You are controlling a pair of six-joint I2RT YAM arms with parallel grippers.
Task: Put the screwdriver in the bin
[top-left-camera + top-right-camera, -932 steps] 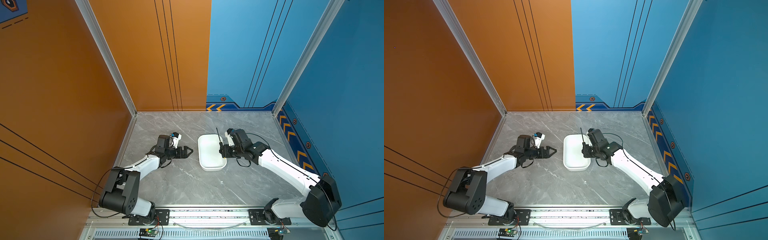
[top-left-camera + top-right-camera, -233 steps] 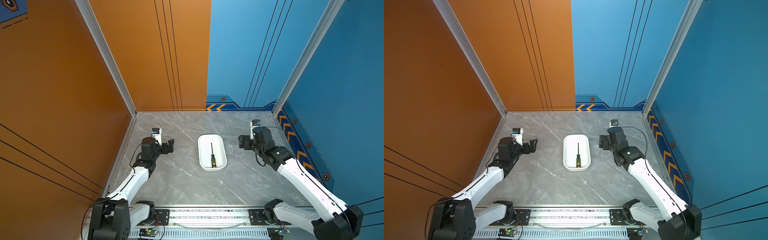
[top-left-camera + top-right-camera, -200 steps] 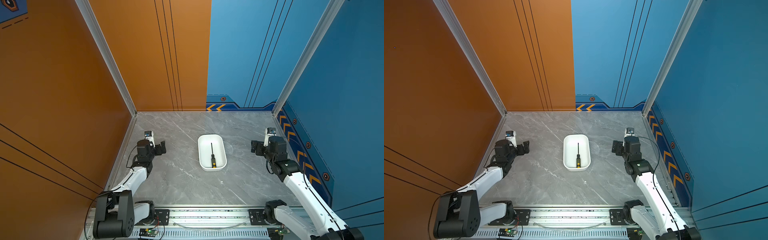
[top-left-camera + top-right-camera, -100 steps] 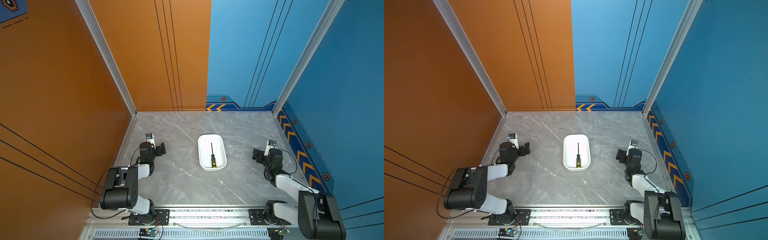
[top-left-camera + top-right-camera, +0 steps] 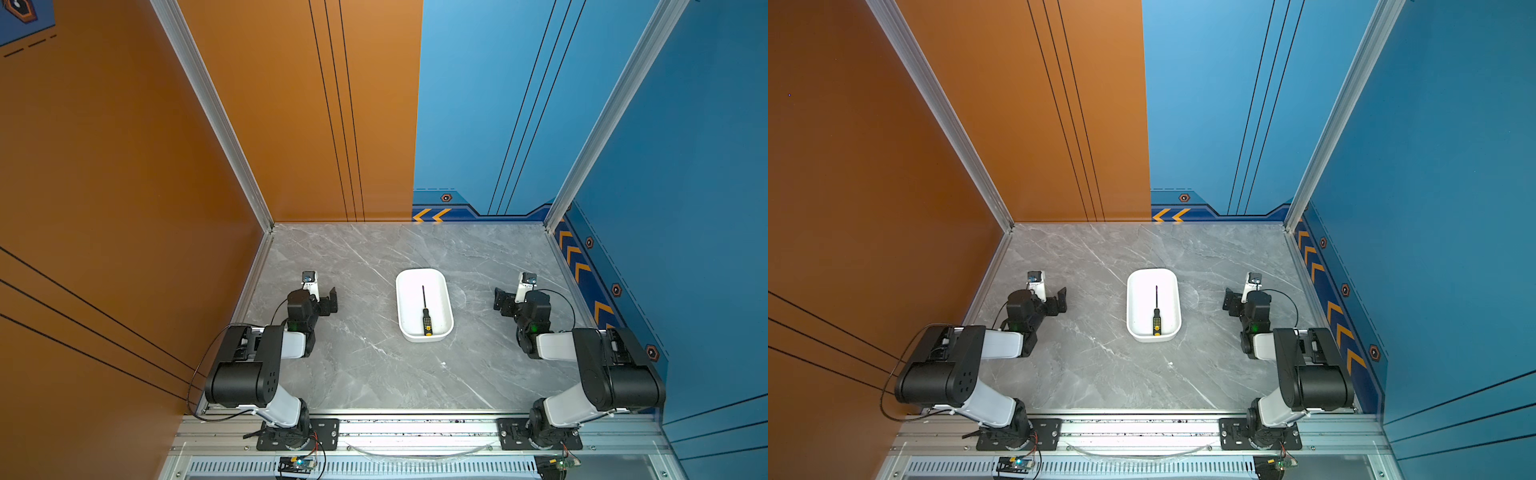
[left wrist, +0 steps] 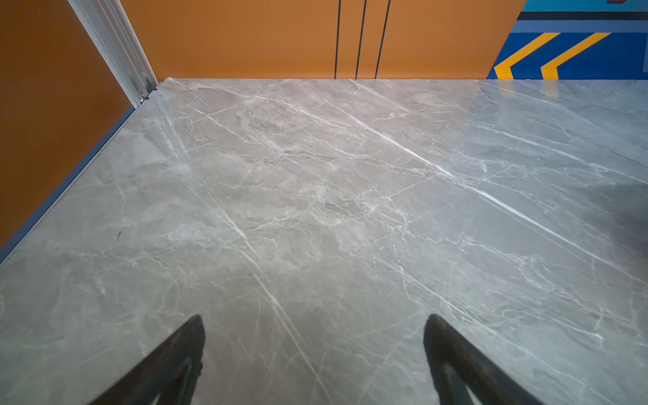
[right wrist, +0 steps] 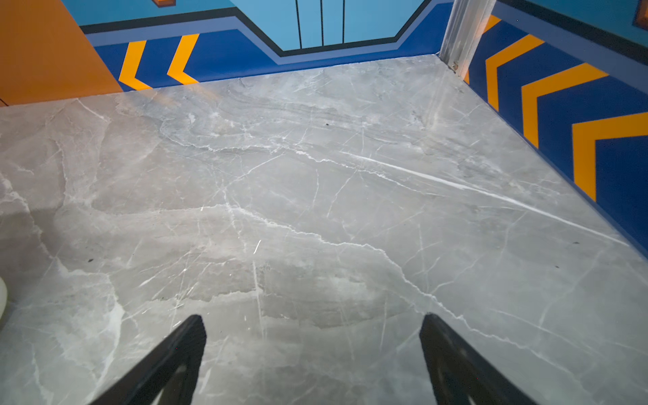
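Standing spread and empty, the left claw (image 5: 329, 300) and right claw (image 5: 501, 300) flank the bin (image 5: 400, 309), each well apart from it. The screwdriver (image 5: 425, 313) lies flat inside, handle toward the arm bases. Judgement: placement looks complete, so the sound course is keeping both arms clear of the bin. Wrist views show only bare bench (image 6: 315, 210) between the jaws. Both top views alone confirm the placement.

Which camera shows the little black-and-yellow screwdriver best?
Either top view: both top views show the small black screwdriver with yellow markings whole, lying inside the shallow white tray. The two wrist views show only the grey marble tabletop, no screwdriver.
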